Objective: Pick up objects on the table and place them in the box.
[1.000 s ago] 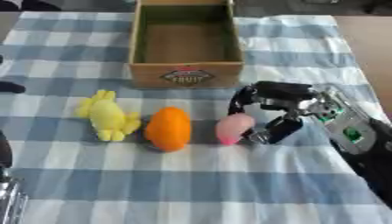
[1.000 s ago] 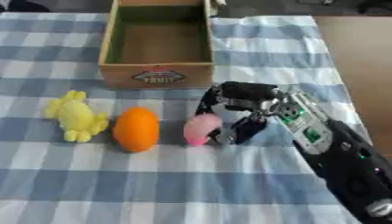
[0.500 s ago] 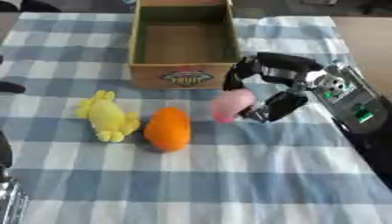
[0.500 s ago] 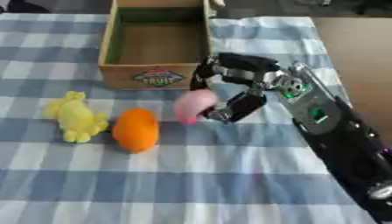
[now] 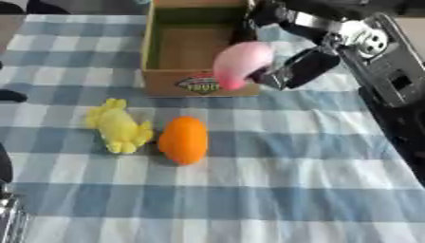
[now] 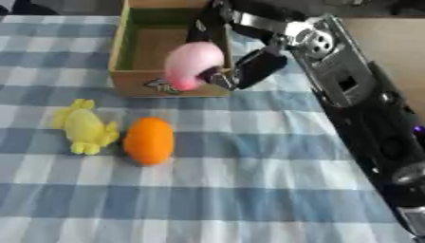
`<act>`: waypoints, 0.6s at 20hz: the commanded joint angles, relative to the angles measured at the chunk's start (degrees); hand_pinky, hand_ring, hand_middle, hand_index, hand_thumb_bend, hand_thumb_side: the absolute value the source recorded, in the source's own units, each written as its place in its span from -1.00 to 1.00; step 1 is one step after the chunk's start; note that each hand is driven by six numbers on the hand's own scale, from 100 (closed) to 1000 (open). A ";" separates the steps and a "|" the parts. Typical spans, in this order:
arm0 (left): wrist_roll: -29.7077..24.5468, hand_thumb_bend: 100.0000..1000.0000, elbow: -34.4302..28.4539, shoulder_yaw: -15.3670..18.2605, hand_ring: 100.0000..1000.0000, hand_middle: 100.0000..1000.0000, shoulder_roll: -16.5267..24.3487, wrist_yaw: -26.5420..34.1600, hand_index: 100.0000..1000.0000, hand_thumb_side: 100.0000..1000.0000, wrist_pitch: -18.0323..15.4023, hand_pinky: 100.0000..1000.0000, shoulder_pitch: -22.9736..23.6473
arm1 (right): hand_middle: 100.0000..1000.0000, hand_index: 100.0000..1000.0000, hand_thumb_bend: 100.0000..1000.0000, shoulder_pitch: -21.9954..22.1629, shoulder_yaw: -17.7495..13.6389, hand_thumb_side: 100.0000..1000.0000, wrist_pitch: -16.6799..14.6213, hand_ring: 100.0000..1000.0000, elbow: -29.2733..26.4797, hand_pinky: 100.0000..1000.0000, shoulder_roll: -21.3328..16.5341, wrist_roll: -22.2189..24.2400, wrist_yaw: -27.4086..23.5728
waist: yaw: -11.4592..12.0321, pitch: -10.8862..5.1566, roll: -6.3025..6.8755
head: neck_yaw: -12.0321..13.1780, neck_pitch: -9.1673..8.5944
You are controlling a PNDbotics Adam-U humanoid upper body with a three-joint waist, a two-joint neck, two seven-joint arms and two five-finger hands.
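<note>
The right hand (image 5: 291, 71) was seen curled round the pink egg-shaped toy (image 5: 241, 64), held above the cardboard box (image 5: 195, 83) front wall. Toy was judged light, smooth, best gripped across its middle.

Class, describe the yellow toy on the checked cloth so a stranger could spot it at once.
Start at the cardboard box at the far middle of the blue checked tablecloth. On the cloth just before its left corner lies the yellow toy, beside an orange egg-shaped object. The toy alone is lumpy, pale yellow and leftmost.
</note>
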 commanded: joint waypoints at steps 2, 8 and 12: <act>-0.58 -1.00 -0.97 -0.42 0.39 0.28 0.06 0.26 0.52 0.52 -0.27 -0.23 -0.48 | -0.47 0.08 -1.00 -3.39 -1.33 -1.00 -8.91 0.33 2.08 0.52 2.62 7.09 4.28 | 0.44 -1.39 0.26 | -0.78 -0.72; -1.18 -1.00 -0.97 -0.88 0.40 0.29 0.60 0.26 0.52 0.50 -0.47 -0.23 -0.23 | -0.48 0.08 -1.00 -6.28 -2.84 -1.00 -8.08 0.34 6.58 0.52 6.47 4.19 9.84 | 0.95 -1.20 0.44 | -1.47 -1.09; -1.85 -1.00 -0.97 -1.37 0.40 0.29 1.50 0.23 0.52 0.48 -0.78 -0.23 0.14 | -0.48 0.08 -1.00 -8.18 -4.80 -1.00 -7.46 0.34 11.00 0.53 9.10 1.77 14.71 | 1.37 -1.07 0.45 | -1.94 -1.29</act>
